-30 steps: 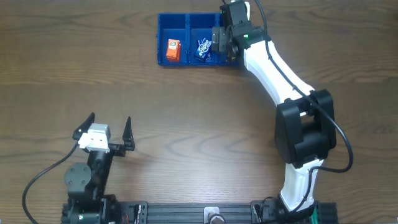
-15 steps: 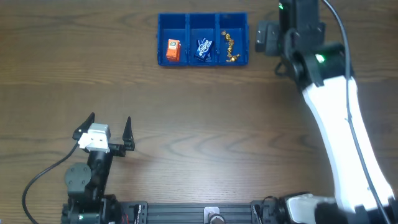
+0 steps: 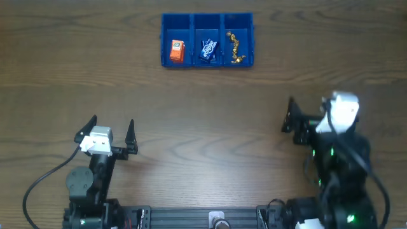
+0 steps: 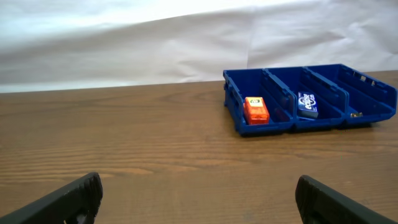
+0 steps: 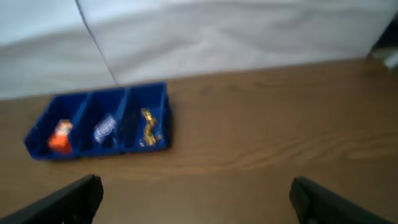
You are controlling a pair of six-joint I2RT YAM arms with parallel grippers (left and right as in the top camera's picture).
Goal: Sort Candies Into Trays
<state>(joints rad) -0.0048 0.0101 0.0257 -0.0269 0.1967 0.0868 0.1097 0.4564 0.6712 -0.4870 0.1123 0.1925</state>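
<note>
A blue tray [image 3: 164, 38] with three compartments lies at the far middle of the table. An orange candy [image 3: 177, 51] sits in its left compartment, a blue wrapped candy [image 3: 207, 49] in the middle one, and small gold candies [image 3: 234, 48] in the right one. My left gripper [image 3: 112, 127] stands open and holds nothing near the front left. Its wrist view looks across bare table at the tray [image 4: 231, 93] with the orange candy [image 4: 255, 109]. My right gripper [image 3: 304, 121] is open and holds nothing at the front right, far from the tray [image 5: 93, 151].
Bare wooden table stretches between both grippers and the tray. A white backdrop [image 4: 124, 43] hangs behind the table's far edge. A thin dark seam [image 5: 96, 40] runs down the backdrop in the right wrist view.
The right arm has drawn back from over the tray's right compartment to the front right of the table, uncovering the gold candies there. The left arm has stayed still.
</note>
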